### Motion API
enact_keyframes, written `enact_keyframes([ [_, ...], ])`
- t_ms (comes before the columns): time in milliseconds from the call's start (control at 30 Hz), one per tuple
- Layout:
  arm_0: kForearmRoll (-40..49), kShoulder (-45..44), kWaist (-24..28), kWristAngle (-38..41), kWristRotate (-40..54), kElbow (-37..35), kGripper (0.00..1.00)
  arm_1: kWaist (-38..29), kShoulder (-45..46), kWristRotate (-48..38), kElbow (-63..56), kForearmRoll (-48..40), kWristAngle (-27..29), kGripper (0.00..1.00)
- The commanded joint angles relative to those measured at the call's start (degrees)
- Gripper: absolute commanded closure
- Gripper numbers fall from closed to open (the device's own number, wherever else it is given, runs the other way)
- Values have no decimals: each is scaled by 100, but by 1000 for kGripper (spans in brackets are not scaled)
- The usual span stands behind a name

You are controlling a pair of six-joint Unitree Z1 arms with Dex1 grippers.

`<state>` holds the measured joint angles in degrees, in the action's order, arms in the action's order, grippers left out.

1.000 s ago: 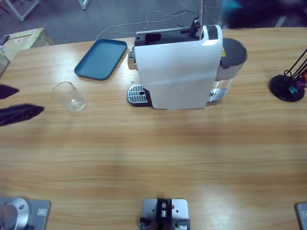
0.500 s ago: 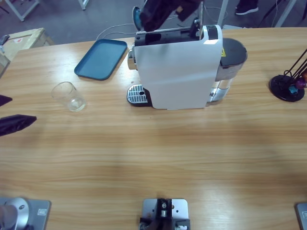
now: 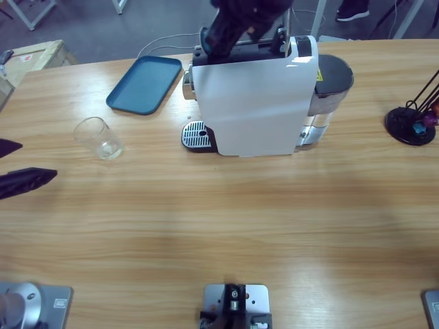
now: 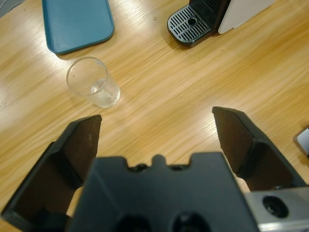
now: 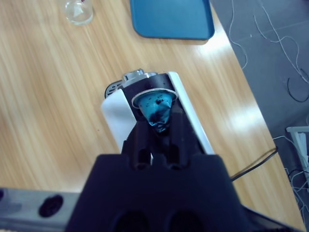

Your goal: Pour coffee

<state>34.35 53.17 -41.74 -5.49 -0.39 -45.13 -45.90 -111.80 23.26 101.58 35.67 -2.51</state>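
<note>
High view: the white coffee machine stands on the tabletop; a clear glass sits left of its drip grille, near a blue tray. Left wrist view: left gripper, jaws wide apart, short of the glass; no coffee discernible inside. Right wrist view: right gripper, jaws clamped on a blue capsule above the machine.

We see a white coffee machine with a perforated silver drip grille, a teal-blue tray, a clear glass, a blue capsule and a pale striped wooden table.
</note>
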Motion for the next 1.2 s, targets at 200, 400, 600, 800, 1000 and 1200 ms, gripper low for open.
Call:
enact_keyframes([
  [200,-69,88,-45,-23,-5,301,9,155,-316,-97,11,-25,-59,555],
  [400,-95,60,-45,-23,-19,361,9,137,-156,-120,49,-50,-13,55],
  [600,-130,8,-45,-31,-40,364,9,-23,296,-190,130,-44,28,343],
  [800,-130,-144,-45,-33,-49,288,9,-591,1347,-1983,-141,701,-22,1000],
  [1000,-111,-286,-45,-3,-49,176,9,-745,2806,-3674,-2042,209,1163,1000],
  [1200,26,-286,-45,21,-51,21,9,214,2911,-4722,-2623,-848,1748,1000],
])
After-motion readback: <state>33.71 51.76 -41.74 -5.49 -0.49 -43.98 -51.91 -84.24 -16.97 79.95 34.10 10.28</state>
